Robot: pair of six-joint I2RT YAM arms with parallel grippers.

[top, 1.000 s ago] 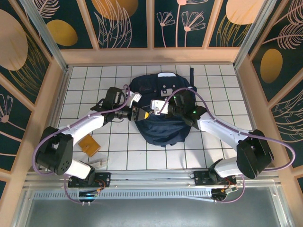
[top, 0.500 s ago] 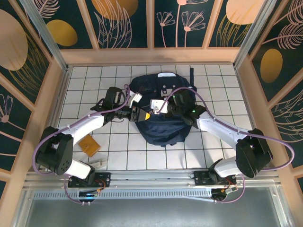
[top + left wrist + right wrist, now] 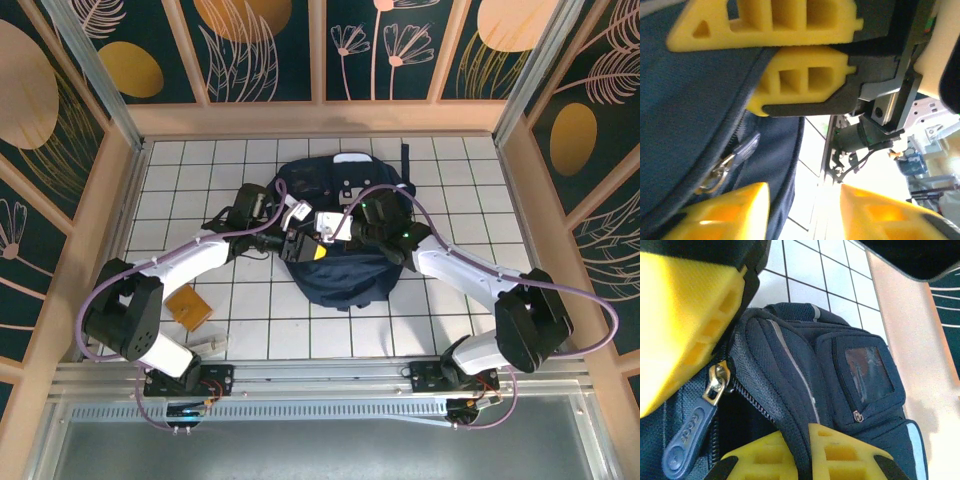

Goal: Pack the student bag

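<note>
**Clerk:** Item one, left gripper: condition?
**Checker:** Yellow fingers parted with a clear gap between them, and nothing gripped. One finger lies by navy cloth. Whether it actually touches is hard to judge, because the view is too close.
**Clerk:** Item two, right gripper?
**Checker:** Clamped tight on a fold of the student bag, at the rim of the zip opening. The zip pull, a dark blue tab on a brass ring, hangs just beside one finger.
**Clerk:** Location of the bag?
**Checker:** It lies mid-way across the white tiled table, with its windowed front pocket towards the far wall. Both grippers are over its left half, tip facing tip and close together.
**Clerk:** Arm poses?
**Checker:** The left arm stretches forward and inward, wrist pointing right. The right arm mirrors it, wrist pointing left.
**Clerk:** Sundries?
**Checker:** One flat orange item on the tiles beside the left arm, well apart from the bag.
</note>
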